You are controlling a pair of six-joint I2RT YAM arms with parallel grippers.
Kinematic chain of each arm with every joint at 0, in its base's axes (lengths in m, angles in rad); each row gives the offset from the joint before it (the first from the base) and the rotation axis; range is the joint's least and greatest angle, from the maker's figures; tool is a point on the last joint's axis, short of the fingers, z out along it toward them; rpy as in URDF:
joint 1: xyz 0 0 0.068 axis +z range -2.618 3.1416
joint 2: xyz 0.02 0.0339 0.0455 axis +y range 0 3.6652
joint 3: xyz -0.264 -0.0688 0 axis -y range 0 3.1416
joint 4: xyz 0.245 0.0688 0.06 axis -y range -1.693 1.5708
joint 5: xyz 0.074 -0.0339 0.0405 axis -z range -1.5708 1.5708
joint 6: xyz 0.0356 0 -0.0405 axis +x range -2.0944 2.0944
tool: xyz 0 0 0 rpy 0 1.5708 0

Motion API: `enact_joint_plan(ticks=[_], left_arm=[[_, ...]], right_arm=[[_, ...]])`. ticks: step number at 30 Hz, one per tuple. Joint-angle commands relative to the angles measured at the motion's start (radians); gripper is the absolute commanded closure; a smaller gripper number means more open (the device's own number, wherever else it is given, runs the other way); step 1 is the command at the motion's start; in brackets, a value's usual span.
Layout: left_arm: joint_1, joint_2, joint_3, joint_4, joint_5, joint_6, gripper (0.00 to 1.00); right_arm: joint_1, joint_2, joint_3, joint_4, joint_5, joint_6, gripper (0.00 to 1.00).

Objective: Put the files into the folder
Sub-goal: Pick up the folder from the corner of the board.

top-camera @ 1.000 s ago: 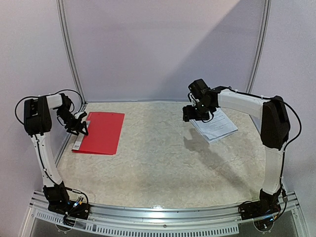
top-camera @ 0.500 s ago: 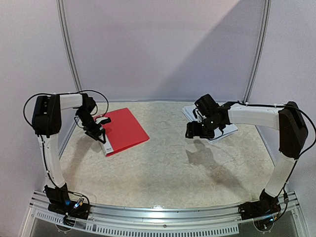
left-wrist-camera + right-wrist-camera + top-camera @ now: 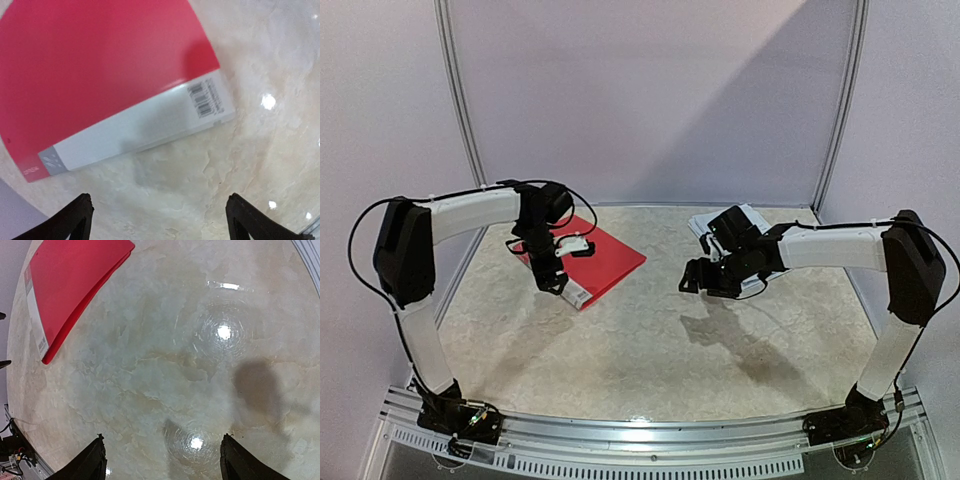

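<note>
- Where the top external view is taken first, the folder (image 3: 610, 252) is recorded closed and flat on the table (image 3: 640, 350), left of centre toward the far edge. It is set cornerwise, with one corner toward the near edge. Its label strip (image 3: 574, 293) runs along the near-left side.
- The left gripper (image 3: 558, 284) is held at that strip edge, above it or just short of it. The right gripper (image 3: 692, 282) is well apart from the folder, so the left gripper is judged the nearer for opening the cover.
- The files (image 3: 740, 218) are listed at the far right, just behind the right gripper and partly hidden by the right arm (image 3: 820, 240). Their long axis cannot be told.
- In the left wrist view, the left gripper (image 3: 159, 200) is shown spread wide with nothing held.
- The folder (image 3: 100, 70) lies beyond the fingertips, untouched. The label strip (image 3: 140, 132) crosses the view from lower left to upper right, roughly across the line of the fingers, barcode end to the right.
- In the right wrist view, the right gripper (image 3: 162, 437) is likewise shown wide open and empty above bare table.
- The folder (image 3: 70, 285) is seen far off at upper left, strip edge to the left. The files are not in this view.
- Whether the strip marks the folder's long side is not settled by any view.
</note>
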Motion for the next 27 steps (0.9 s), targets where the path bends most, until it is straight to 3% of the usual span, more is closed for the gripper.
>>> enact_joint_plan(ticks=[1,5,10,14,21,27], left_arm=[[-0.187,0.001,0.014,0.088,-0.207,0.008,0.02],[-0.291,0.125,0.079,0.129,-0.32,0.005,0.0],[-0.343,0.21,0.13,0.218,-0.421,-0.009,0.01],[-0.354,0.236,0.129,0.274,-0.456,-0.021,0.13],[-0.374,0.193,-0.053,0.468,-0.539,0.074,0.34],[-0.375,0.169,-0.131,0.599,-0.598,0.151,0.42]], right_arm=[[0.012,-0.023,-0.027,0.026,0.005,0.02,0.22],[0.021,-0.1,-0.092,0.044,0.044,0.028,0.22],[0.022,-0.204,-0.13,0.01,0.106,0.026,0.22],[0.022,-0.23,-0.128,-0.021,0.131,0.015,0.22],[0.021,-0.187,-0.087,-0.061,0.138,-0.013,0.21],[0.021,-0.142,-0.059,-0.05,0.138,-0.011,0.21]])
